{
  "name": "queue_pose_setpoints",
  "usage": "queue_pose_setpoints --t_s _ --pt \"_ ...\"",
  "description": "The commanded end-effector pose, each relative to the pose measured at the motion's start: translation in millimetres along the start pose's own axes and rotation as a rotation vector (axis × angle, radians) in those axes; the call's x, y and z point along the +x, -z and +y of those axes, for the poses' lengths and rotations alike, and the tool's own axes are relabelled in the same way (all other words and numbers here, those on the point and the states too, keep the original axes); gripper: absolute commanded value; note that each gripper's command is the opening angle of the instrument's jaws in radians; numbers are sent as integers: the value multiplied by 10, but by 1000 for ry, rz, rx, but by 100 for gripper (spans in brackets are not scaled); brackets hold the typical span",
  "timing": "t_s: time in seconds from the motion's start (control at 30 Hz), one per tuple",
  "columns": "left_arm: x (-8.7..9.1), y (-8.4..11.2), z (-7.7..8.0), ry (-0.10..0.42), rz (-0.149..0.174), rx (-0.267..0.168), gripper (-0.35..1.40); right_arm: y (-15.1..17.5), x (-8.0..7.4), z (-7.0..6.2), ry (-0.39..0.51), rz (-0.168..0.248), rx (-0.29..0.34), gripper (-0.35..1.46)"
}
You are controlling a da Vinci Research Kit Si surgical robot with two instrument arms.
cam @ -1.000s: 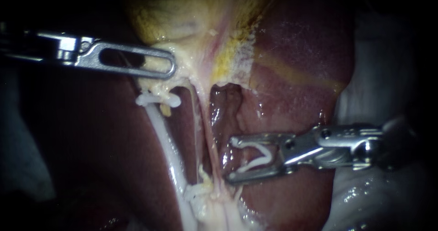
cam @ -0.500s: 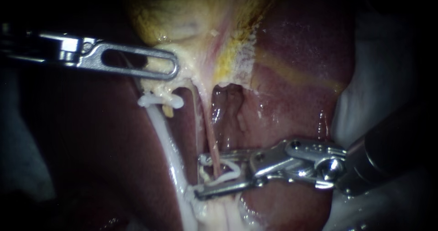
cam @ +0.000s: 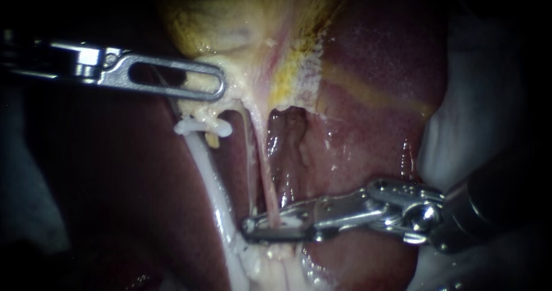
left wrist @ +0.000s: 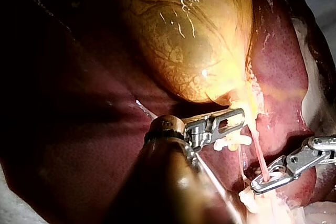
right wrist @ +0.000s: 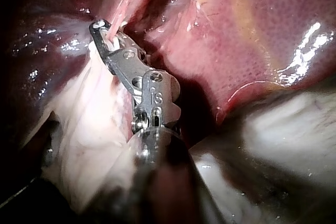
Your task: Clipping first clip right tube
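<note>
While the gallbladder [cam: 230, 29] is gripped at ten o'clock by the left instrument [cam: 214, 87], the right tube [cam: 263, 176] is clamped at six o'clock between the jaws of the right instrument [cam: 249, 229], and might be torn if tugged.

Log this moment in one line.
left instrument: shut on gallbladder | right instrument: shut on right tube | left tube: clip on

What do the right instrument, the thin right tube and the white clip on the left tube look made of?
The right instrument looks like polished metal: silvery with bright glints. The right tube is soft wet tissue: a pink, taut, glistening strand. The clip is probably smooth plastic, opaque white and matte, though the look leaves that open.
</note>
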Motion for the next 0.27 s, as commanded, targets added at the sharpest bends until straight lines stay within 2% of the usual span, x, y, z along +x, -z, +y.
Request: queue_pose_setpoints --t_s 0.03,0.27 --pt "0 0 0 0 0 0 -35 -1 -1 0 0 0 0 -35" --pt "-1 -1 1 0 0 0 -35 -1 -1 0 0 0 0 -35"
